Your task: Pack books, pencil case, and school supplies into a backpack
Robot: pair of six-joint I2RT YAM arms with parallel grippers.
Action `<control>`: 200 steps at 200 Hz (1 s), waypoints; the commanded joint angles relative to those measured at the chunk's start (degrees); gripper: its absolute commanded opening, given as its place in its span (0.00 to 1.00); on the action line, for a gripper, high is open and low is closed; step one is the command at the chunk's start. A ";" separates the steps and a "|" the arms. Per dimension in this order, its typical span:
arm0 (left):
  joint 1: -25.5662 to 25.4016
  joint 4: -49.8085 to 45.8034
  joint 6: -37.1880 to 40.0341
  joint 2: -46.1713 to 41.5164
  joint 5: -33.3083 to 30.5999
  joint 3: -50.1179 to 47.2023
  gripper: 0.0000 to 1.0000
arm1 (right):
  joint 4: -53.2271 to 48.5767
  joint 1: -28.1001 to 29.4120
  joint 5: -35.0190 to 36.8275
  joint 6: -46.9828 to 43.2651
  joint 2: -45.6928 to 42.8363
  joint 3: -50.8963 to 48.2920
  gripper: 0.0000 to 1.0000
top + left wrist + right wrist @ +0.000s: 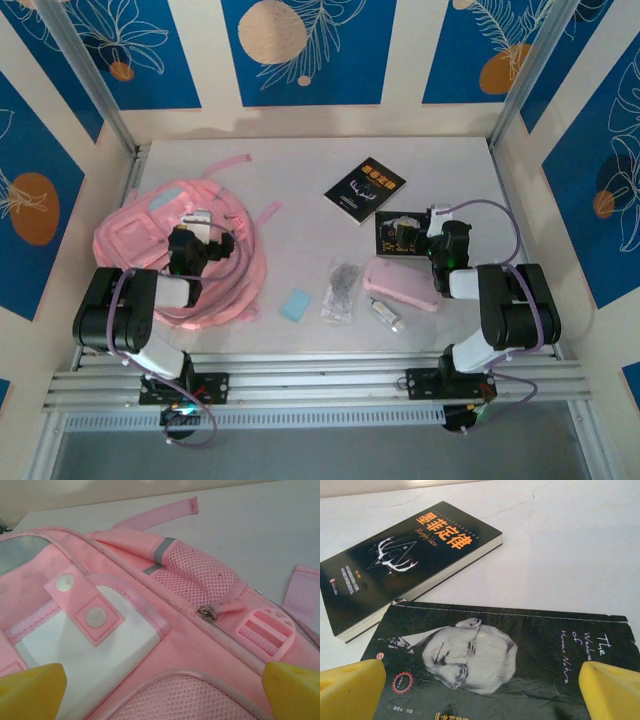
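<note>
Table: a pale grey table surface point(300, 170) is lying between cream walls point(205, 60) that are carrying blue panels point(300, 50) with leaf prints; a metal rail point(320, 385) is running along the near edge.
Backpack: the pink backpack point(125, 240) is lying flat at the left of the table, front face up, with its straps point(215, 165) trailing toward the far side and the middle.
Backpack detail: in the left wrist view a white patch point(90, 650), a mesh pocket point(200, 567), a zip pull point(207, 613) and a pink buckle point(265, 630) are showing on the upper face.
Left gripper: the left gripper point(197, 228) is hanging over the middle of the backpack, its yellow fingertips point(30, 692) standing wide apart and gripping nothing; whether they are touching the fabric cannot be told.
Books: the far book point(365, 189) is lying right of centre, closed, black cover up; the near book point(392, 240) is lying just beside its near corner, cover up, showing a pale face.
Right gripper: the right gripper point(480, 690) is hovering low over the near book, jaws spread wide, holding nothing.
Pencil case: the pale pink pencil case point(400, 285) is lying just on the near side of the near book.
School supplies: a light blue pad point(296, 304), a clear bag point(341, 290) and a whitish tube point(385, 314) are lying in a row near the front, between backpack and pencil case.
</note>
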 commanded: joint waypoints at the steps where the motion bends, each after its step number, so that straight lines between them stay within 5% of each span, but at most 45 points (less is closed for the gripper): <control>1: 0.06 -0.44 0.09 0.13 1.82 0.97 1.00 | 1.35 -0.03 -1.12 -0.24 -0.52 0.75 0.99; 176: 0.06 -0.40 0.09 0.03 1.82 0.94 1.00 | 1.18 -0.31 -1.82 -0.14 -0.45 0.84 0.99; 200: -0.20 -3.40 -1.59 -3.72 -4.54 1.23 1.00 | -2.37 0.88 0.73 -0.65 -2.84 1.73 0.99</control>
